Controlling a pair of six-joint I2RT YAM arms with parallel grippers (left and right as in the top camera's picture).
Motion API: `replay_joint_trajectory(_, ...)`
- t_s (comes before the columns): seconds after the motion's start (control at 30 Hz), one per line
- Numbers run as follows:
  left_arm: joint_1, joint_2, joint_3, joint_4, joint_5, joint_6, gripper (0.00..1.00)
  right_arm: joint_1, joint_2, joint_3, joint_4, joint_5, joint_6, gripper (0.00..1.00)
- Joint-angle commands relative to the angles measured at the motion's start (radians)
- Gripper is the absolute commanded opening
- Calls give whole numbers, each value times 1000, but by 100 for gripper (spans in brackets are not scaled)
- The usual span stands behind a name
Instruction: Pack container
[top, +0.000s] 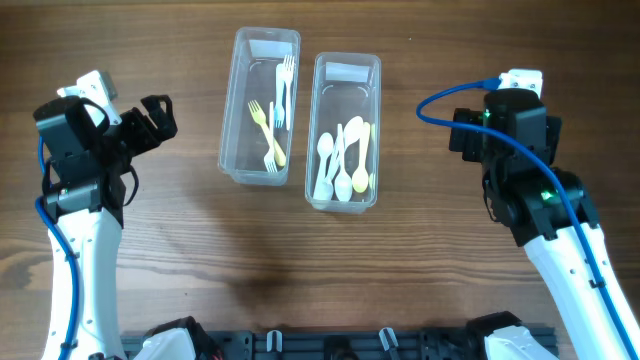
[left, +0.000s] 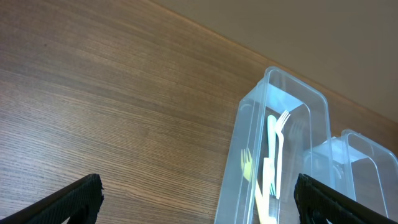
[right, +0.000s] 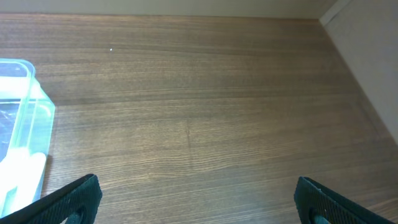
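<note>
Two clear plastic containers stand side by side at the table's far middle. The left container (top: 238, 120) holds several plastic forks (top: 273, 125), yellow, white and pale blue. The right container (top: 376, 120) holds several plastic spoons (top: 340, 160), white and yellow. My left gripper (top: 158, 118) is open and empty, left of the fork container, which also shows in the left wrist view (left: 249, 155). My right gripper (top: 462, 135) is open and empty, right of the spoon container, whose corner shows in the right wrist view (right: 37, 124).
The table is brown wood. Its far edge and a wall show in the left wrist view. A black rail runs along the front edge (top: 350, 345).
</note>
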Motion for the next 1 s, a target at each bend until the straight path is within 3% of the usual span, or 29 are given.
replay_joint_trajectory(0.0, 6, -13, 13, 2, -9, -13, 100, -1, 4, 14, 2, 21, -5, 100)
replay_joint_trajectory(0.23, 6, -13, 13, 2, -9, -12, 100, -1, -100, -1, 2, 13, -5, 100)
replay_joint_trajectory(0.67, 6, -13, 13, 2, -9, -12, 100, -2, -849, -1, 2, 14, -5, 100)
replay_joint_trajectory(0.97, 6, -13, 13, 2, -9, -12, 100, -21, -1068, -8, -122, 98, -1, 100)
